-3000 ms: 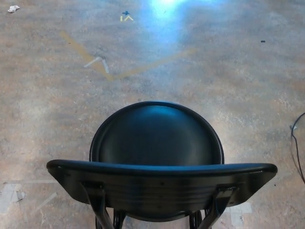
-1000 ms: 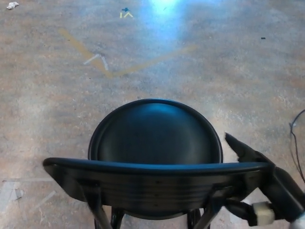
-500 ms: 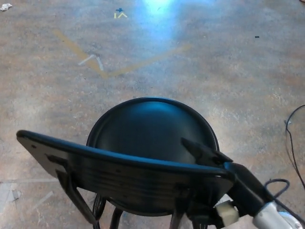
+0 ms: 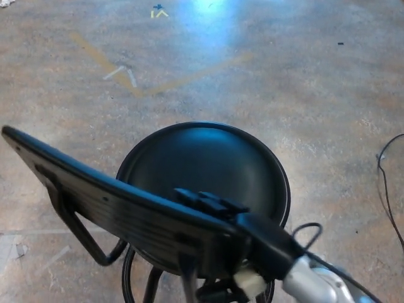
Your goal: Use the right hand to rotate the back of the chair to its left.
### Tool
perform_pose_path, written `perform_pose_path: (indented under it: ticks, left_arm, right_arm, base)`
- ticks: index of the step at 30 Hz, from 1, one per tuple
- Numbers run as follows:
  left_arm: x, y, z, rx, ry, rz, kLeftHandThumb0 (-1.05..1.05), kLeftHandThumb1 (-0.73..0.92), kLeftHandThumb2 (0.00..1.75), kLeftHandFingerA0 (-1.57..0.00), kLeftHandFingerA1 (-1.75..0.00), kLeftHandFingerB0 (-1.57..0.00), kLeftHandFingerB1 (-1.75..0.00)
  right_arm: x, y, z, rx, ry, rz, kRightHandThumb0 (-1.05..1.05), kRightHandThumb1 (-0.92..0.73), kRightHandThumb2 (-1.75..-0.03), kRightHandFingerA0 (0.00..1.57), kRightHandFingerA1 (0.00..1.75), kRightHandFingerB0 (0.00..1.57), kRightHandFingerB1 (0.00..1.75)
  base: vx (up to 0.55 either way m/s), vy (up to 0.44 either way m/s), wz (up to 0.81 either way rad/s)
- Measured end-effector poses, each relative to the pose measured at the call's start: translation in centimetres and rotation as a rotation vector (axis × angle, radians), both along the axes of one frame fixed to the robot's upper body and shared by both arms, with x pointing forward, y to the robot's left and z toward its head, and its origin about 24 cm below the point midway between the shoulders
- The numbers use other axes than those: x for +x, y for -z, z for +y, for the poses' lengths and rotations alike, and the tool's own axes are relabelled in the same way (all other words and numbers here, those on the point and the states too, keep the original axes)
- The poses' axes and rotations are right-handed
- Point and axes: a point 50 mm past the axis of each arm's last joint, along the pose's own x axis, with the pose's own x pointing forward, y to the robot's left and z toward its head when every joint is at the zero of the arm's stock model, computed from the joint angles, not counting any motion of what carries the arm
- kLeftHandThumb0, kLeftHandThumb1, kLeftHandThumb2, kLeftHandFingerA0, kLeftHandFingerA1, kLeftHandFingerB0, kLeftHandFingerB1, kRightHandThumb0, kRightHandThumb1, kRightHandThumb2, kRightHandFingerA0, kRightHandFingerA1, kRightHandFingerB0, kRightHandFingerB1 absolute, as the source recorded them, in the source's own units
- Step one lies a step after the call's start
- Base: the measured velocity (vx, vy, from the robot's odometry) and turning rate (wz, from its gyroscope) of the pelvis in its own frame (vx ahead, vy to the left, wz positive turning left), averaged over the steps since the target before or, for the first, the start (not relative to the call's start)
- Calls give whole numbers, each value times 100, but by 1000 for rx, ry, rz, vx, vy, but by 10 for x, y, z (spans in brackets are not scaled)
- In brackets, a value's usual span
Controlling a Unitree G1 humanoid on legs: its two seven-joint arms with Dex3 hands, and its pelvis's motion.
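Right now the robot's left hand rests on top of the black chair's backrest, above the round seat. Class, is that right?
Not quite: it is the right hand, reaching in from the picture's right in the head view. It does rest on top of the backrest, above the round seat.

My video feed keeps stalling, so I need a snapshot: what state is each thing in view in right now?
Black round-seated chair: upright on the floor, seat bare.
Black curved chair backrest: slanted across the picture, far end at the left, near end under the hand.
Right hand: on the backrest's top edge near its right end, fingers over it.
Left hand: not in view.
Black cable: loose on the floor at the right.
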Motion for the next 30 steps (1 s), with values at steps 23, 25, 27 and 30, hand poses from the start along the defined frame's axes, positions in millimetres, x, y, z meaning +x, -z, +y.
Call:
perform_pose_path:
  ticks: [23,25,27,30]
  left_arm:
    - [3,-1,1,1,-6,-9,-56,78,63,-59,-48,-54,-43]
    - [3,-1,1,1,-6,-9,-56,79,64,-58,-47,-53,-43]
    - [3,-1,1,2,-3,-9,-56,79,64,-58,-47,-53,-43]
    - [3,-1,1,2,-3,-10,-56,78,64,-61,-48,-55,-44]
  right_arm:
    - [39,-48,97,-115,-150,-89,-103,-65,-108,2,12,0,0]
    - [40,-46,97,-127,-146,-82,-103,-65,-107,2,11,0,0]
    - [41,-42,96,-142,-142,-70,-102,-65,-107,2,13,0,0]
    - [41,-40,96,-145,-142,-68,-104,-65,-107,2,11,0,0]
  base:
    - [0,0,0]
    - [0,0,0]
    - [0,0,0]
    - [0,0,0]
